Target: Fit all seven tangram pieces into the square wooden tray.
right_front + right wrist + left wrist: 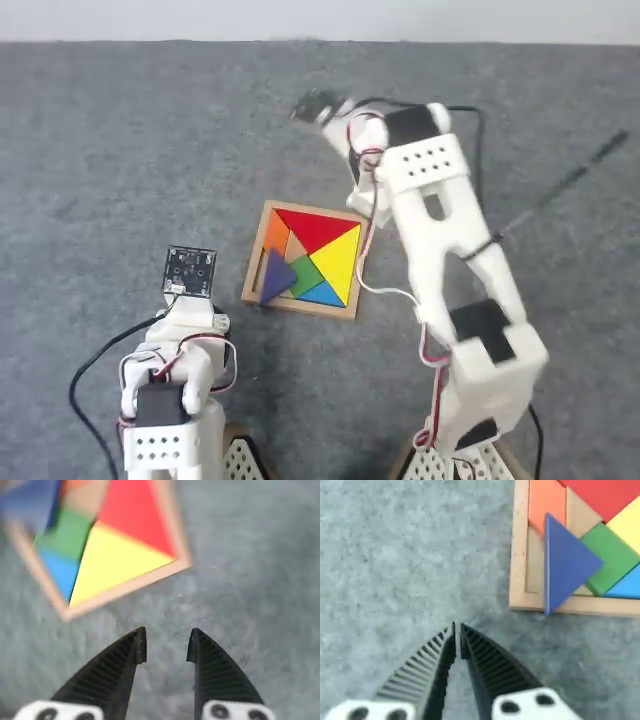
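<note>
Closest to the lens, the left gripper (457,626) has its two black ribbed fingers drawn almost together, with a thin slit between them and nothing held. It hangs over grey carpet (120,150) just outside the tray (519,545), near the corner where the blue triangle (567,562) sits.

The right gripper (166,637) has its fingers apart and empty. It is over carpet near the tray's edge beside the yellow triangle (112,560).

The tray is a square of pale wood with a raised rim, lying on the carpet between the two arms. Inside it are a large red triangle (318,228), the large yellow triangle, an orange piece (276,235), a green square (304,275) and a light blue triangle (322,293). All five lie flat.

The high view takes in the whole tray and both white arms. There the blue triangle looks purplish and seems to lie within the tray.

The left wrist view shows more: that triangle is unseated, lying on top of its neighbours with one tip over the rim. Tan wood shows beside it; whether this is a piece or the tray floor, I cannot tell.
</note>
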